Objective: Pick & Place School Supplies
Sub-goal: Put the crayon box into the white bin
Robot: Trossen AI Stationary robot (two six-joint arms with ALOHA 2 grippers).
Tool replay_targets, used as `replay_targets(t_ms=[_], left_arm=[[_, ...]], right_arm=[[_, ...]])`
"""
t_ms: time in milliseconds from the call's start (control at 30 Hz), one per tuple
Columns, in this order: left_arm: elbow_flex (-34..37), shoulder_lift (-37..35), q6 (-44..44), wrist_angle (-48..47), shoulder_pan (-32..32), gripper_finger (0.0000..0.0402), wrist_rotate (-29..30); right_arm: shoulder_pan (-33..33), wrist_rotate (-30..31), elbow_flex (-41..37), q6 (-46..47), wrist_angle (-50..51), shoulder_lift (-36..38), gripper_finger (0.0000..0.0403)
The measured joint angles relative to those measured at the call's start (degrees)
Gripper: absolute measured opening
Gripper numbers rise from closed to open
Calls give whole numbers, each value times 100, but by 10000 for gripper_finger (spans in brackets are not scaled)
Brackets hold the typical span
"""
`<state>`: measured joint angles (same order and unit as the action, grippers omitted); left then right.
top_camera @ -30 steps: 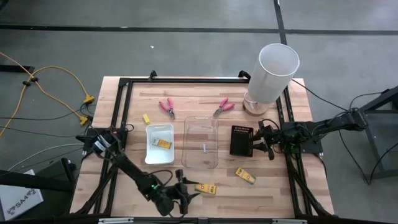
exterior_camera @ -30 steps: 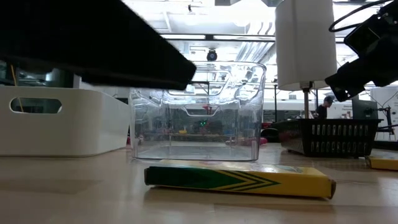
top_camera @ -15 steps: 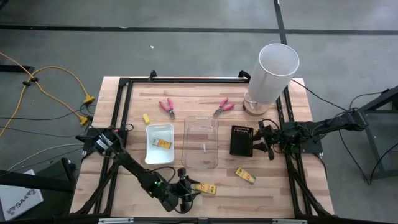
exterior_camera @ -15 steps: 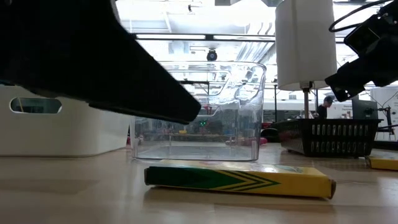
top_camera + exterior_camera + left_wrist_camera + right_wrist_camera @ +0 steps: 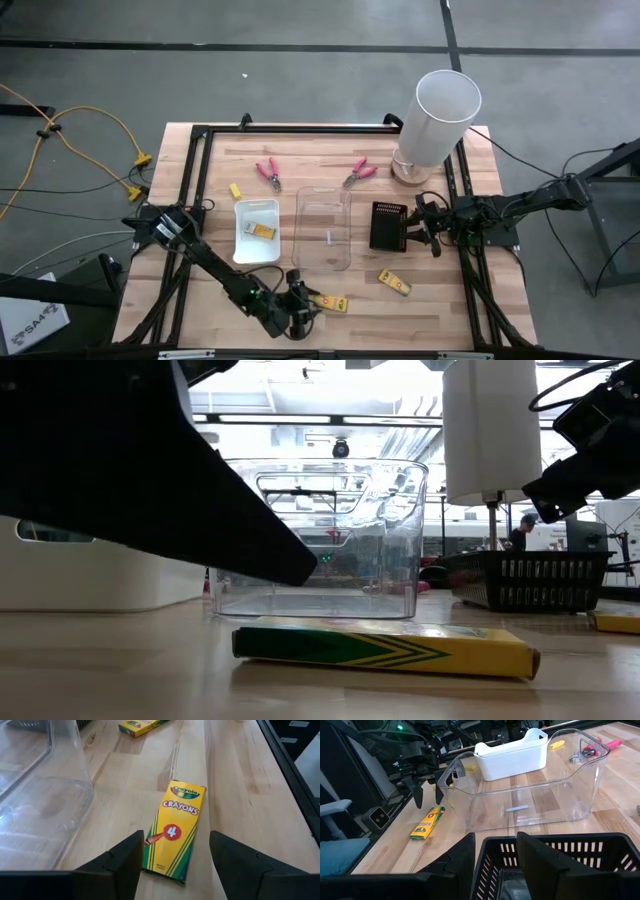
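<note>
Left end effector (image 5: 172,865) over crayon box (image 5: 174,831)
Fingers spread wide, empty, straddling the Crayola box lying flat on the surface (image 5: 235,795) near the clear tray (image 5: 35,795); right end effector (image 5: 495,852) hovers over black basket (image 5: 545,855).

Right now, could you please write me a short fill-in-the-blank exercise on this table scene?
1. The left fingers hover open over a box of ____.
2. The right gripper sits at the black ____.
3. The clear tray lies between the black basket and the ____ tray.
4. Two pink-handled ____ lie beyond the trays.

Missing: crayons; basket; white; pliers
</note>
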<state>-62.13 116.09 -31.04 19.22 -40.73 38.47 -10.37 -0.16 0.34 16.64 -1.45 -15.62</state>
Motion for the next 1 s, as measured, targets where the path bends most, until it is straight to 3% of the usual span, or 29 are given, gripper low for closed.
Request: replay_targets(t_ms=[1000], left_arm=[[9,182,-478,-37,87,230,-338]], right_arm=[[0,0,0,0,-4,2,136]])
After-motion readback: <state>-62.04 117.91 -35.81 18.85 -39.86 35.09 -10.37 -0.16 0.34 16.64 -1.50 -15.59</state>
